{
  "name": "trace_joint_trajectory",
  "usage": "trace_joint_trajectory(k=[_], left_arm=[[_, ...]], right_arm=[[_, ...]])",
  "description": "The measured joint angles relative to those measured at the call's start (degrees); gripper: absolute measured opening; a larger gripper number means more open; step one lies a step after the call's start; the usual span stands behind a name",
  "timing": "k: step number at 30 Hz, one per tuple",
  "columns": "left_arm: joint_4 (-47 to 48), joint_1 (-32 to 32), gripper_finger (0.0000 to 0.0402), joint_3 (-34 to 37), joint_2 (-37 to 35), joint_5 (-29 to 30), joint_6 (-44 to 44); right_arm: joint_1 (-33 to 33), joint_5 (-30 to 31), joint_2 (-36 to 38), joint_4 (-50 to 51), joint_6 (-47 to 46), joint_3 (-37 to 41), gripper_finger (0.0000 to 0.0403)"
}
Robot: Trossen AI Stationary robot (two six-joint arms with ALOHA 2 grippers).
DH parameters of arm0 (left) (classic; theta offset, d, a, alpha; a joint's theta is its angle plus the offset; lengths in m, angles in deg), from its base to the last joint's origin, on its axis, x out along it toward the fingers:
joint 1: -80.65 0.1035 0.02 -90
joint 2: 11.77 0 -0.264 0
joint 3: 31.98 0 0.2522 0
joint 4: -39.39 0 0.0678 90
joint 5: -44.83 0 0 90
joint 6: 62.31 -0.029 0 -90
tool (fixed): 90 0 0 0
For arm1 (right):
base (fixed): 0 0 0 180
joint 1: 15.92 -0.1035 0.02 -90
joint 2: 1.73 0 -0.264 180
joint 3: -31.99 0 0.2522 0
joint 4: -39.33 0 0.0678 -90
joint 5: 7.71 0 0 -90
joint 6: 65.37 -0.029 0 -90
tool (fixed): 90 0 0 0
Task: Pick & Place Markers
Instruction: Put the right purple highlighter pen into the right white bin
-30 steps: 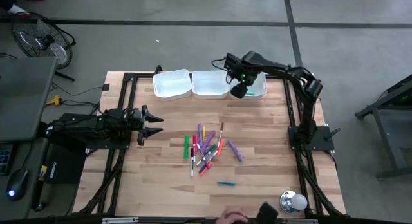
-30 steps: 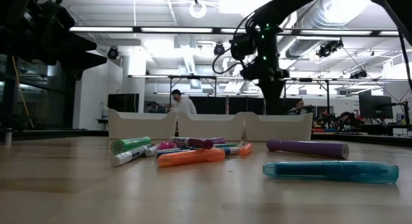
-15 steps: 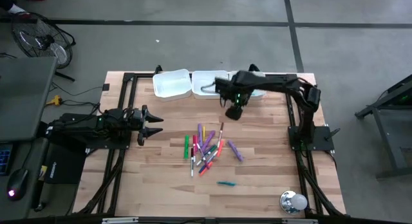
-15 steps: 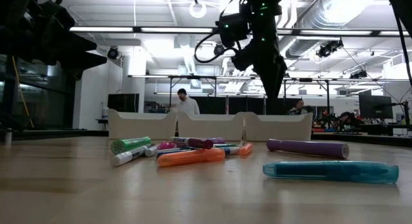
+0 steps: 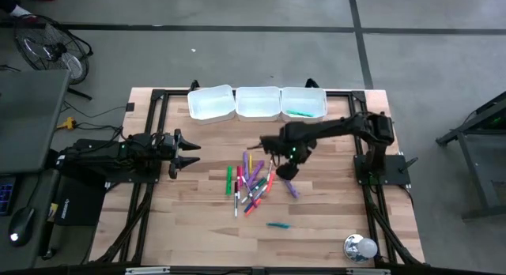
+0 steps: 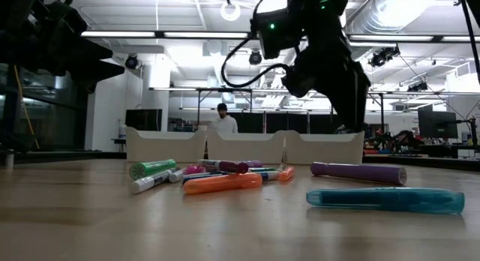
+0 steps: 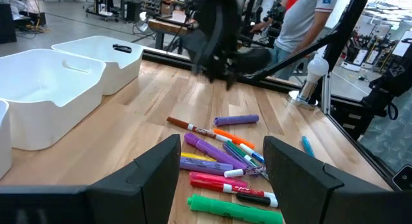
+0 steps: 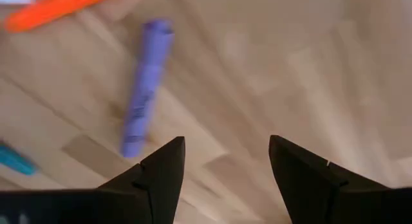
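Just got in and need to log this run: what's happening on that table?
The robot is sorting markers from a loose pile mid-table into white trays along the far edge. One green marker already lies in the rightmost tray. The right gripper hangs open and empty over the pile, right by a lone purple marker. The left gripper waits open at the table's left side. A teal marker lies apart, nearer the front.

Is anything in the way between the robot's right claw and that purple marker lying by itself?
Nothing visible blocks it. The right gripper hangs open above bare wood, and the purple marker lies just ahead with only table between them. An orange marker lies off to one side, apart from it.
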State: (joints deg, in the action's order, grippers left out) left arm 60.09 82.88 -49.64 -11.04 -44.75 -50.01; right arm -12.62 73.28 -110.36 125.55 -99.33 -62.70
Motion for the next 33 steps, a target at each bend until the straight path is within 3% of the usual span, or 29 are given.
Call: trace_joint_trajectory(k=[14, 26, 33], left_arm=[[0.0, 0.0, 0.022, 0.0, 0.0, 0.0, 0.0], [0.0, 0.0, 0.022, 0.0, 0.0, 0.0, 0.0], [0.0, 0.0, 0.022, 0.0, 0.0, 0.0, 0.0]], right_arm=[[-7.5, -0.6, 0.0, -12.8, -20.7, 6.6, 0.0212], [-10.1, 1.8, -0.1, -26.1, -25.7, 12.0, 0.0205], [-10.3, 3.5, -1.5, -26.8, -26.2, 12.1, 0.0204]])
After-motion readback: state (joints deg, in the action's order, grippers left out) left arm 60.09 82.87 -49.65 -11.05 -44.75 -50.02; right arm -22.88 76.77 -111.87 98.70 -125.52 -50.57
